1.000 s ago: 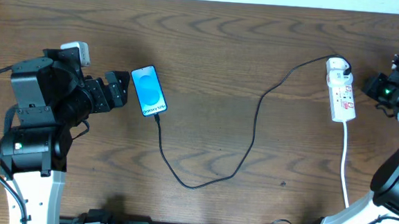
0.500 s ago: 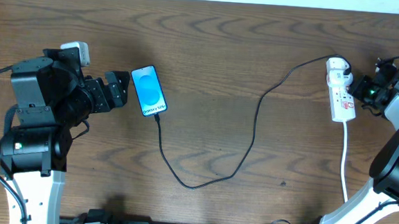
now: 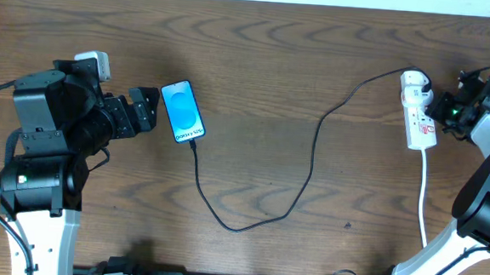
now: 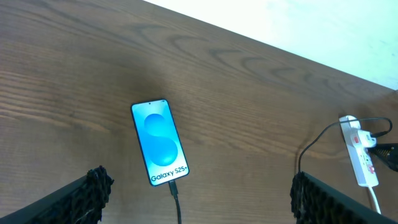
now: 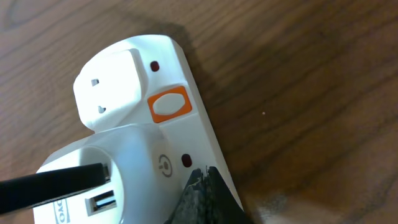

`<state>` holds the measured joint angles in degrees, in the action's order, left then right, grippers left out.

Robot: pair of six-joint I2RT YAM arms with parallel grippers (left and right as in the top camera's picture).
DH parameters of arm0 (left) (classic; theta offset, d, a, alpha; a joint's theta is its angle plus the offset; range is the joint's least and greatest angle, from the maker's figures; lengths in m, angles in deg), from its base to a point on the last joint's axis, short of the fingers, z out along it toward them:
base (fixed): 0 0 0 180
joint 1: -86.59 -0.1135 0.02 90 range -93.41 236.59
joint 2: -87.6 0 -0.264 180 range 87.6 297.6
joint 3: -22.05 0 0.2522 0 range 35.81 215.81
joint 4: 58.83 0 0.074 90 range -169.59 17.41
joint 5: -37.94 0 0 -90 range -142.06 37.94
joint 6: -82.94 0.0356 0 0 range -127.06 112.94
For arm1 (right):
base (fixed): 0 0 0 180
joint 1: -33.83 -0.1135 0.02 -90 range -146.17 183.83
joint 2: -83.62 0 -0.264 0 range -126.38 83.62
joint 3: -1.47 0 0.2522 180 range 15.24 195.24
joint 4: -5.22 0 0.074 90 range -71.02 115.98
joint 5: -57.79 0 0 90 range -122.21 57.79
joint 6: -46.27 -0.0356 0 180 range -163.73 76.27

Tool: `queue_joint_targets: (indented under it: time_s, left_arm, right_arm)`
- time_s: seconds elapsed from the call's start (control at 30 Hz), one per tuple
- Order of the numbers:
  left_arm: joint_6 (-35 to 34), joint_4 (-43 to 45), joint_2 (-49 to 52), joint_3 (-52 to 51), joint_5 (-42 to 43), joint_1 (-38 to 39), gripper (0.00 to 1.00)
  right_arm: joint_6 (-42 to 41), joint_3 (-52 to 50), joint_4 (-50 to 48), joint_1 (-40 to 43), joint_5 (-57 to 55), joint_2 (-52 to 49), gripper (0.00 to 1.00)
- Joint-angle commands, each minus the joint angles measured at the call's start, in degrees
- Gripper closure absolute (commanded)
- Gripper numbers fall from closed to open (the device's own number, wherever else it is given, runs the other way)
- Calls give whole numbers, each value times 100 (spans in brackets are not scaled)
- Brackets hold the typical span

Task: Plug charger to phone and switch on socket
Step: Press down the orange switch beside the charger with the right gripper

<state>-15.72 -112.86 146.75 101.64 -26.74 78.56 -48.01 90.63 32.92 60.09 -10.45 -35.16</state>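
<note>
While the left gripper (image 3: 150,109) hangs with its fingers spread wide and holding nothing, the right gripper (image 3: 441,111) has its dark fingertips pinched together into one wedge, touching the socket (image 3: 418,118) on its side edge. The socket lies flat, its long axis running from the robot's near side to the far side, the white adapter at the far end and the white cord (image 3: 424,204) leaving the near end. Well apart from the socket, toward the left arm, the phone (image 3: 183,111) lies screen up, its long axis almost parallel to the socket's and slightly tilted, its lower edge nearer the robot. The charger (image 3: 312,150) runs from the socket's adapter end in a loose curve to that lower edge, where its plug tip (image 4: 173,185) meets the phone. The table (image 3: 318,57) is dark brown wood grain; a pale strip borders its far edge. The screen reads "Galaxy S25+". The right wrist view shows an orange switch (image 5: 169,106) and a power symbol (image 5: 163,165) on the socket; its red markings are unreadable.
</note>
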Motion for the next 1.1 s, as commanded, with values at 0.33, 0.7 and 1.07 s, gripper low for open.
queue_joint_targets:
  time_s: [0.33, 0.7, 1.07]
  left_arm:
    - [116, 4, 11, 2, -13, -24, 6]
    - [116, 4, 11, 2, -13, -24, 6]
    - [114, 4, 11, 2, -13, -24, 6]
  right_arm:
    - [160, -48, 542, -256, 105, -125, 99]
    - [151, -90, 723, -531, -66, -125, 99]
    - [0, -321, 745, -590, 59, -125, 99]
